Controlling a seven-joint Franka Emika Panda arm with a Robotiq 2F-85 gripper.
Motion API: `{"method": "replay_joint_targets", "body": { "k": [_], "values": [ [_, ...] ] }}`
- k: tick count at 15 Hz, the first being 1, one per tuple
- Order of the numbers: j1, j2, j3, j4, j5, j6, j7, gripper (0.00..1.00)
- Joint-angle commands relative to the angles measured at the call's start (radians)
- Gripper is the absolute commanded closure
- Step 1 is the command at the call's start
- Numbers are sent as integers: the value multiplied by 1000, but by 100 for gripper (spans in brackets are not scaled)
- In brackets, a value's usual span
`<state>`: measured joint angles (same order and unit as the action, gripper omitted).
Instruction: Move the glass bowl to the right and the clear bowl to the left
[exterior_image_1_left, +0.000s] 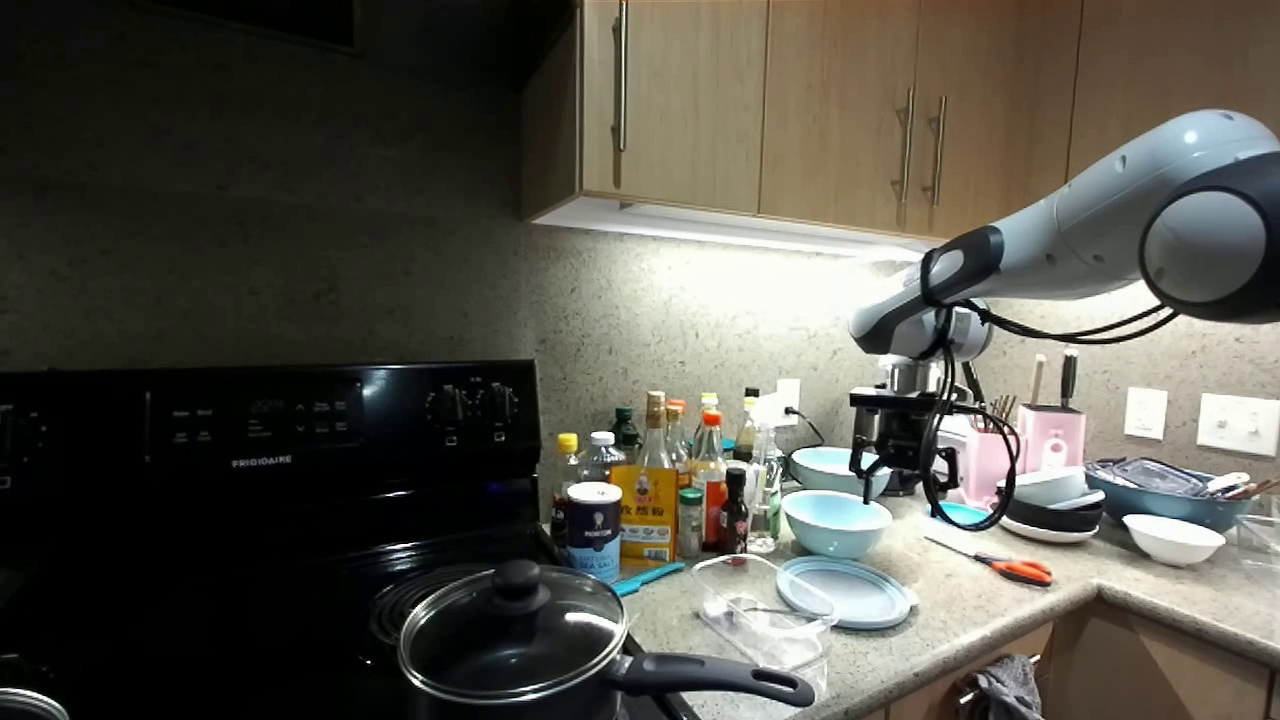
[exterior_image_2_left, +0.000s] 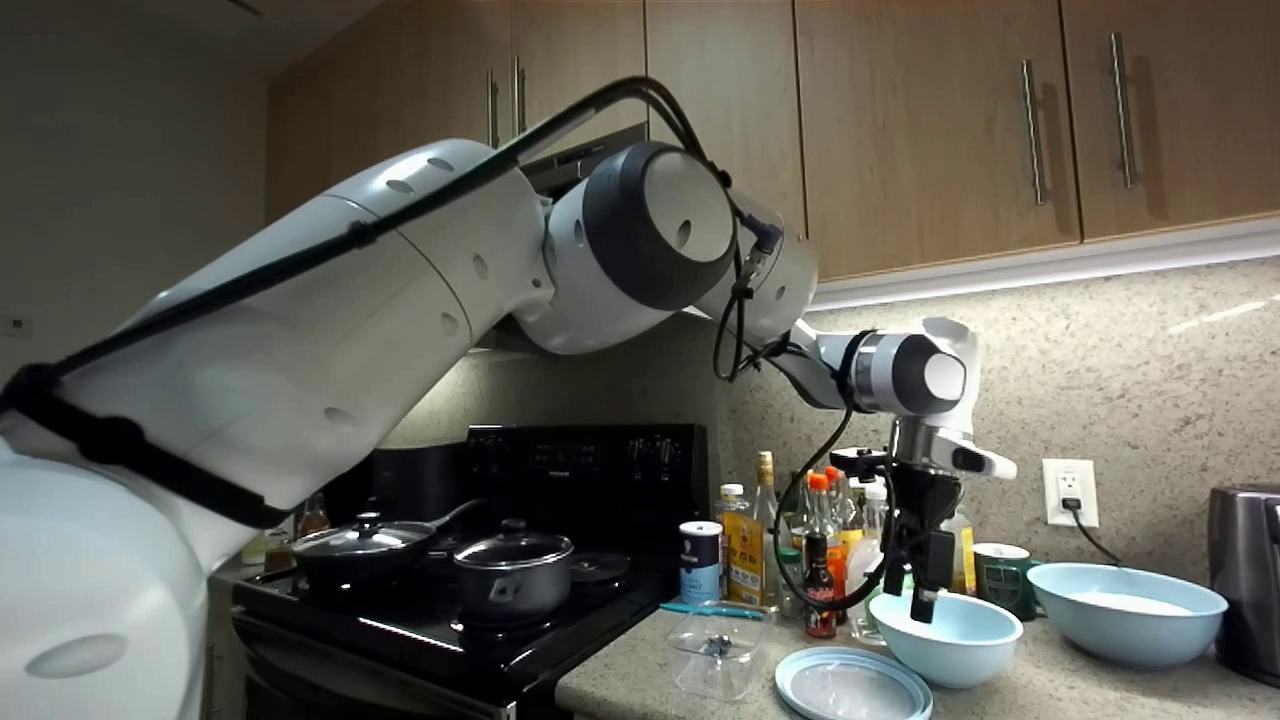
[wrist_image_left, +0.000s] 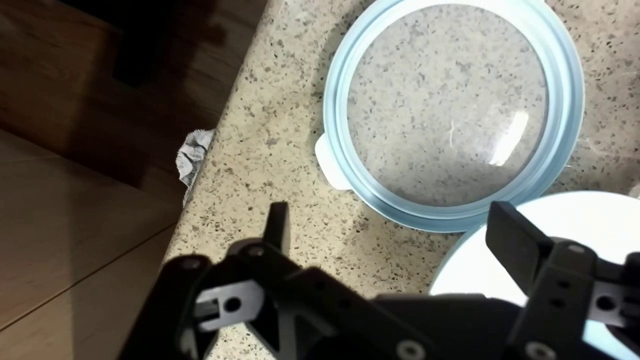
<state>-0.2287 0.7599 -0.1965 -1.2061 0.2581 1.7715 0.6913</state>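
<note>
The fingers (wrist_image_left: 517, 245) stand wide apart and have hold of nothing. In the wrist view one of them is over the bowl (exterior_image_2_left: 955, 655), light blue and upright on the table (wrist_image_left: 270, 170); the other is over the table itself. Whether the first tip dips inside the bowl or hangs above it is hard to tell. In an exterior view a round, blue-rimmed lid (exterior_image_2_left: 853, 688) lies flat at eight o'clock from the bowl, just beside it; a clear container (exterior_image_2_left: 710, 675) sits farther out at nine, and a wider blue bowl (exterior_image_2_left: 1130, 640) at three.
</note>
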Motion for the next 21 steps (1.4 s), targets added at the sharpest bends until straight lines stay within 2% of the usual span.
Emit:
{"method": "replay_joint_targets", "body": {
  "k": [1,4,6,7,16,21],
  "values": [
    [-15,66,-6,101,-60,-41,-47,0],
    [-35,154,-15,232,-134,-92,-125,0],
    [-61,214,-6,331,-123,-136,-122,0],
    [-33,145,-14,208,-119,-74,-96,0],
    [-57,282,-7,433,-114,-159,-84,0],
    [-63,372,-3,598,-145,-186,-61,0]
  ]
}}
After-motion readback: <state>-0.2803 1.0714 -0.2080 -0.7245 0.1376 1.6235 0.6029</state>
